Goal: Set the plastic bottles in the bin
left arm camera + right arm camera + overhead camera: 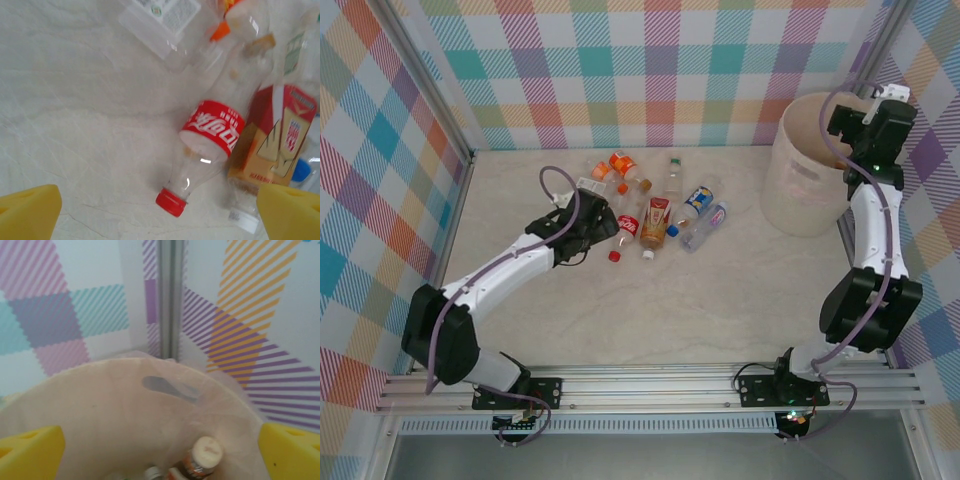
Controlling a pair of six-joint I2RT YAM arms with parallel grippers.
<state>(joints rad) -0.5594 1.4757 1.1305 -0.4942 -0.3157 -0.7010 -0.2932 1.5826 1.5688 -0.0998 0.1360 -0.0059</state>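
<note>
Left gripper (159, 215) hangs spread wide above the red-label bottle (212, 135), lying on the table (720, 300) among other bottles (695, 215); empty, light, slick, probably easily crushed, so pinch gently across its label; right gripper (160, 450), also spread and holding nothing, hovers over the bin (100, 390)

Left arm (500, 265) stretched forward, left gripper (592, 228) low, jaws wide. Right arm (870, 225) upright, right gripper (161, 452) high, jaws wide.

bin (125, 390) btm cropped, white-cap bottle (202, 456) cut off, orange-cap bottle (240, 22) blurred
</note>
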